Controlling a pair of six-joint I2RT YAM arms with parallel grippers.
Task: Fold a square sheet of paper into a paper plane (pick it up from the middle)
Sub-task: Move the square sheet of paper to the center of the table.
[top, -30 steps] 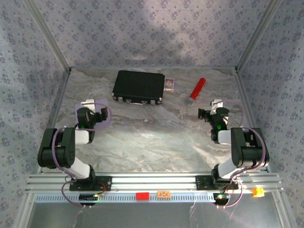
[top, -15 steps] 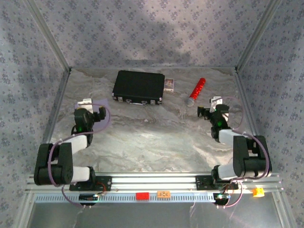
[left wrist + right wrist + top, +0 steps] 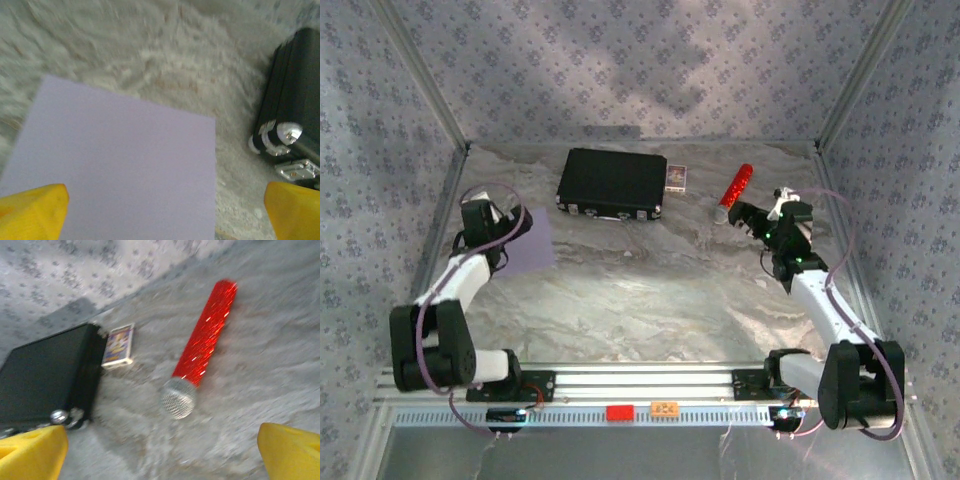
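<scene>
The sheet (image 3: pixel 530 245) lies flat and uncreased on the left side of the table (image 3: pixel 650 300), near the case (image 3: pixel 612 184). No fold is made and the sheet is not lifted, so you have the whole task ahead: the pick-up from the middle, then every fold after it.

Your left hand (image 3: pixel 512 222) is over the sheet's left edge, fingers spread wide, holding nothing. Your right hand (image 3: pixel 740 213) is well apart on the right, near the red cylinder (image 3: pixel 733 190), also spread and empty.

The left wrist view shows the sheet plain and square-cornered between yellow fingertips (image 3: pixel 32 210). They do not touch the paper. The right wrist view shows the cylinder's mesh tip and the printed face of a card box (image 3: pixel 118 346) beside the case, details too small from above.
</scene>
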